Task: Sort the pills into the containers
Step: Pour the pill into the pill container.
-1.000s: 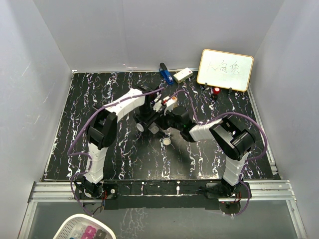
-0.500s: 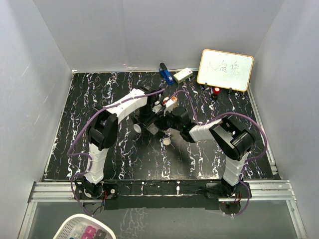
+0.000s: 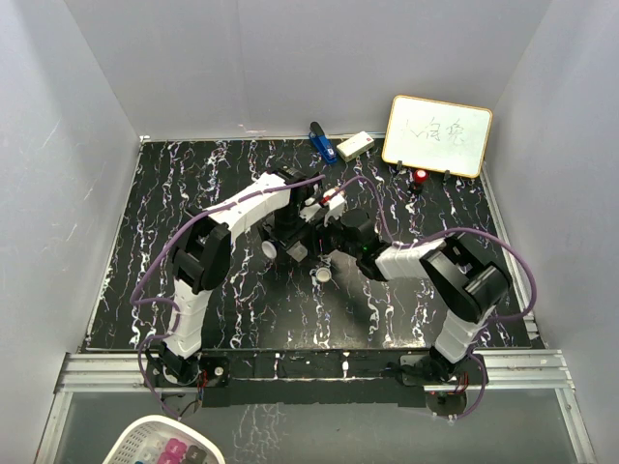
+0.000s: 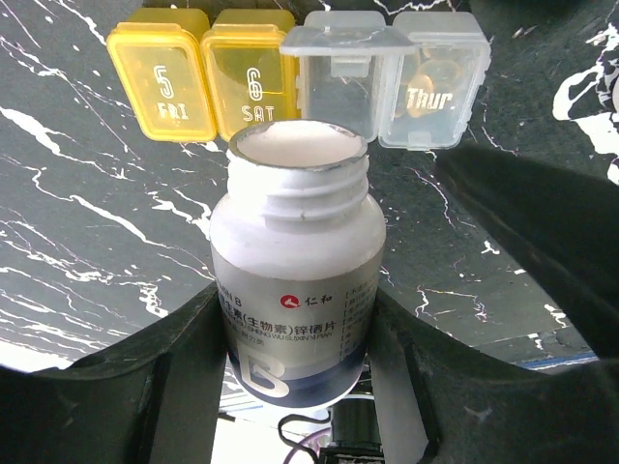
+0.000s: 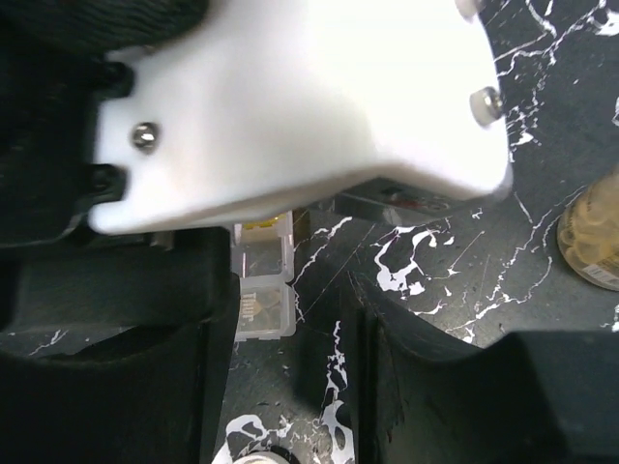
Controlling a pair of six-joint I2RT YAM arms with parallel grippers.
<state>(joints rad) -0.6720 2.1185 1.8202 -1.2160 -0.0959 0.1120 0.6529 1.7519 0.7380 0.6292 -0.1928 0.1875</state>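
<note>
My left gripper (image 4: 295,324) is shut on an uncapped bottle (image 4: 295,280) with a white label and dark blue base, held tipped on its side just short of the pill box (image 4: 290,82). The box has yellow FRI and SAT sections, one clear lid open, and pills in the clear Thur section. In the top view the left gripper (image 3: 288,232) and right gripper (image 3: 317,220) crowd together at table centre. The white round cap (image 3: 270,248) lies beside them. My right gripper (image 5: 290,387) is open and empty beside the pill box (image 5: 261,295). The golden-amber bottle (image 5: 590,242) stands apart, also seen from above (image 3: 322,275).
A blue object (image 3: 320,141) and a white block (image 3: 355,145) lie at the table's back edge. A whiteboard (image 3: 437,135) leans at the back right with a small red item (image 3: 421,177) before it. A white basket (image 3: 164,447) sits below the near edge.
The right arm has drawn back to the right, taking its gripper a little away from the left gripper. The left gripper has shifted slightly with the bottle still in it.
</note>
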